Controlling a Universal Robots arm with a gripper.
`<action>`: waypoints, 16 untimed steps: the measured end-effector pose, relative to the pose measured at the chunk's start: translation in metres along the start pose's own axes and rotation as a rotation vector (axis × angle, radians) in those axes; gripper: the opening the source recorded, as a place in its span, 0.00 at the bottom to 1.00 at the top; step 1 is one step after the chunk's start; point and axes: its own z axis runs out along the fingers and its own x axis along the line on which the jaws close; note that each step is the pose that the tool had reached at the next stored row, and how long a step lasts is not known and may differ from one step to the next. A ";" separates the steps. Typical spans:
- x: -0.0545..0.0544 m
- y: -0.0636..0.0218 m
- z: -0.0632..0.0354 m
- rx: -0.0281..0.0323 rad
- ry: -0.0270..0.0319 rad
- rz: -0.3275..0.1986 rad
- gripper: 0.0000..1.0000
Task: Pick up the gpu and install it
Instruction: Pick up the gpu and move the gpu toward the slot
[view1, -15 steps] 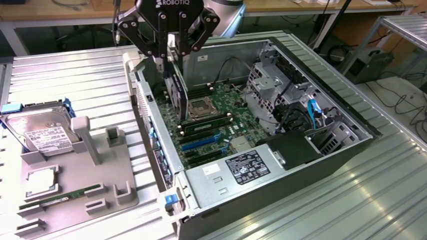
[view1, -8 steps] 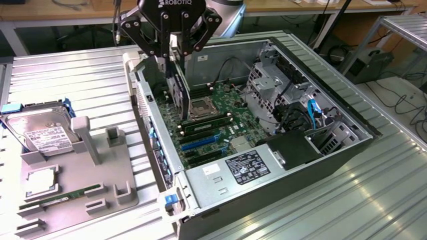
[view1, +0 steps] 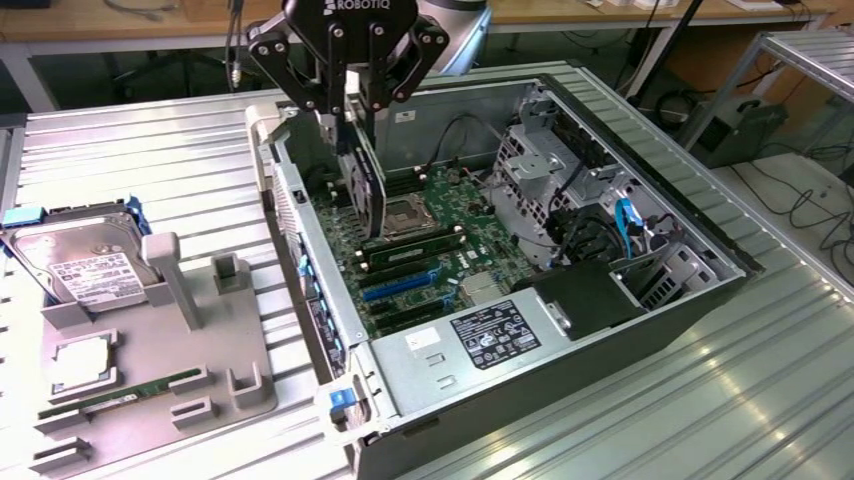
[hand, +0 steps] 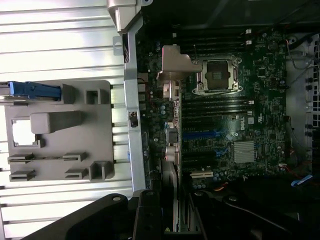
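I'm holding the gpu (view1: 364, 175) on edge, hanging down inside the open case (view1: 601, 370) just above the motherboard (view1: 441, 250), probably so its lower edge can meet a slot. My gripper (view1: 352, 108) is pinching its upper end from directly above. The tray (view1: 147, 370) and hard drive (view1: 80, 265) are sitting together, outside the case.

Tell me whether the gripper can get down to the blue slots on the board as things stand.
Probably yes: the case lies open and nothing covers the blue slots. The gripper, shut on the card, hangs above the board near them.
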 end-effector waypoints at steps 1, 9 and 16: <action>0.000 0.0001 0.0000 0.0001 0.0000 0.000 0.26; -0.004 0.0003 0.0001 0.0008 0.0000 0.000 0.26; -0.008 0.0005 0.0002 0.0014 -0.0001 0.000 0.26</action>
